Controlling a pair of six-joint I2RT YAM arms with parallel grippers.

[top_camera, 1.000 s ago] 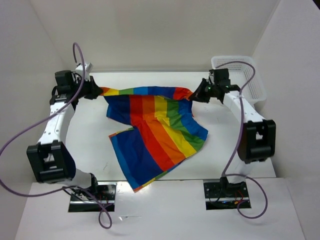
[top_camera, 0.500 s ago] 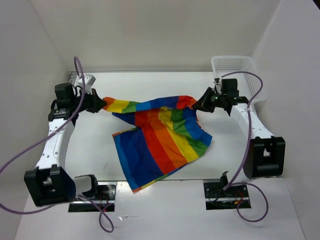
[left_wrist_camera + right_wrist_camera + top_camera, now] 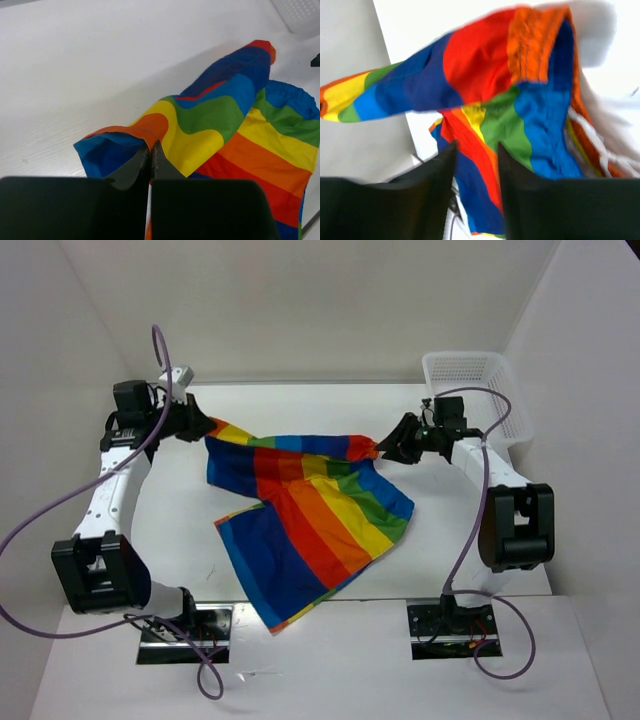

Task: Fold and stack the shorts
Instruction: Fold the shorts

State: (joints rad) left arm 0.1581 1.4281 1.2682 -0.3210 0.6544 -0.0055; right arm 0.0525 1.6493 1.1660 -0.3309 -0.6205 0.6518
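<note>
You have the rainbow shorts [image 3: 310,510] strung across mid-frame, the left gripper [image 3: 200,426] pinched tight on one edge and the right gripper [image 3: 381,448] opening at the bunched waistband, so expect light, limp cloth that sags and slips; grip corners and hems.

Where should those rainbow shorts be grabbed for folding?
I'd pinch the two ends of the far edge, each from its outer side, as the left fingers do: the shorts then hang stretched between them, legs trailing on the table.
</note>
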